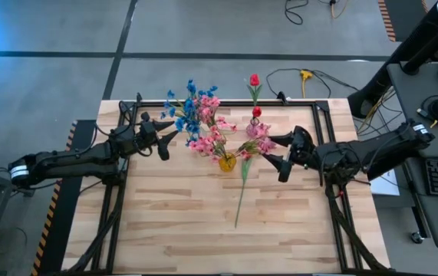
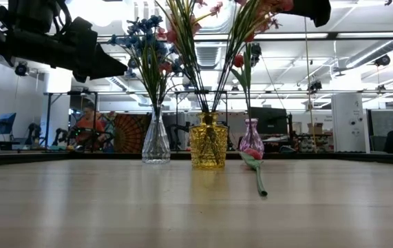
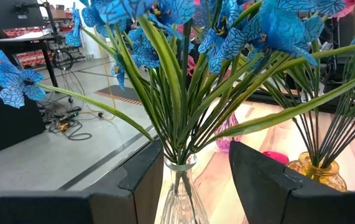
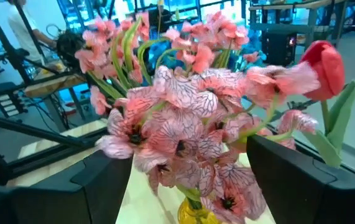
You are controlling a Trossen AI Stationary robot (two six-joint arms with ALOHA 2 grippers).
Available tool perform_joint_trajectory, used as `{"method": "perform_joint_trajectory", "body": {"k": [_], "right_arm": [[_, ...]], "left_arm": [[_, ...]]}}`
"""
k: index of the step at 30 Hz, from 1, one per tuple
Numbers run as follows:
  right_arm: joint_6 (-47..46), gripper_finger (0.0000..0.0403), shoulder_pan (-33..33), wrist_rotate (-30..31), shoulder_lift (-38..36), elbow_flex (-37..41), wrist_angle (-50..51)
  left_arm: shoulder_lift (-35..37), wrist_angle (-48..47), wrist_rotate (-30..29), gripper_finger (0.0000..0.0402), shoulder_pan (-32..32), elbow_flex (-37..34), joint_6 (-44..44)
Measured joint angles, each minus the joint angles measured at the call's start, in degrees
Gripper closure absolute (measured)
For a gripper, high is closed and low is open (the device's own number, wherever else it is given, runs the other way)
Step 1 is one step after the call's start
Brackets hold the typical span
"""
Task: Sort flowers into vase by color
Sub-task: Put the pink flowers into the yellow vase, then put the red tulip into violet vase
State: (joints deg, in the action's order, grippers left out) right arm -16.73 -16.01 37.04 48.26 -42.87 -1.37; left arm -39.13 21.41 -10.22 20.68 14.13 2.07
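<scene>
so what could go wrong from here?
1. The left gripper is open short of the clear vase neck; a nudge could tip that slim vase of blue flowers.
2. The right gripper is open, close to the pink flowers; closing may snag blossoms and pull on the yellow vase.
3. A flower lying on the table is not yet sorted and could get swept.
</scene>
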Motion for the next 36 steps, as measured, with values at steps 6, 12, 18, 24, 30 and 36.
{"method": "perform_joint_trajectory", "body": {"k": [6, 12, 18, 24, 30, 36], "right_arm": [[-0.23, 0.0099, 0.0, -0.01, -2.04, 0.0, -0.03], [-1.2, 0.0099, 0.0, -0.01, -3.2, 0.0, -0.05], [-3.73, 0.0099, 0.0, 0.01, -4.98, 0.0, -0.13], [-7.49, 0.0099, 0.0, 0.32, -7.61, 0.0, -0.19], [-9.06, 0.0104, 0.0, -0.19, -10.09, 0.0, -0.23], [-10.93, 0.011, 0.0, -8.05, -11.31, -0.22, -0.86]], "left_arm": [[0.0, 0.0, 0.0, 0.0235, -0.02, 0.0, 0.0], [0.0, -0.02, -1.23, 0.0235, 0.0, 0.0, 0.0], [0.0, -0.02, -1.44, 0.0235, -0.02, 0.0, -0.01], [0.27, -0.1, -1.38, 0.0235, -0.02, 0.0, -1.36], [2.47, -1.89, 0.44, 0.0235, -3.82, 0.0, -4.55], [4.43, -1.72, 1.16, 0.0235, -11.93, 0.0, -7.57]]}}
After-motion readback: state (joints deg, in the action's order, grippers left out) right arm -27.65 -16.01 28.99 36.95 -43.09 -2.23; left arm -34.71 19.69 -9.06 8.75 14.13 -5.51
